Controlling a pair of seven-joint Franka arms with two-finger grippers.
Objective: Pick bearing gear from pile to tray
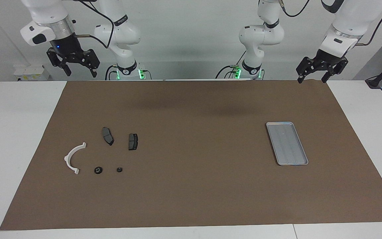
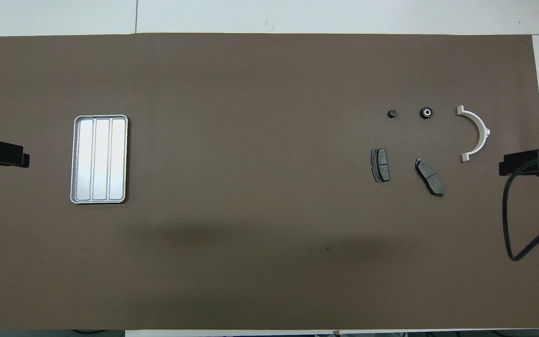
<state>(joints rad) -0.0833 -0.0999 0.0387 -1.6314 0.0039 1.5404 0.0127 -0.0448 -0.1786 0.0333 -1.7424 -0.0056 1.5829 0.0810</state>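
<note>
Both arms raised, nothing held.
Right gripper (image 1: pixel 77 69) open over the mat's (image 1: pixel 194 186) edge above the pile (image 1: pixel 103 152); left gripper (image 1: pixel 312 77) open off to the side of the tray (image 1: pixel 286 143).

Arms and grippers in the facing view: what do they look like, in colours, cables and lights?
Both arms are glossy white with rounded joints and black bands. Green lights glow at each base. The right gripper is black, linked and two-fingered, under a silver collar with a small blue light; the left gripper is the same black type under a white wrist. Black cables loop along both arms.

Robotics lab; 2 white arms (image 1: pixel 118 30) at white table (image 1: pixel 15 132); brown mat (image 1: pixel 194 186)
</note>
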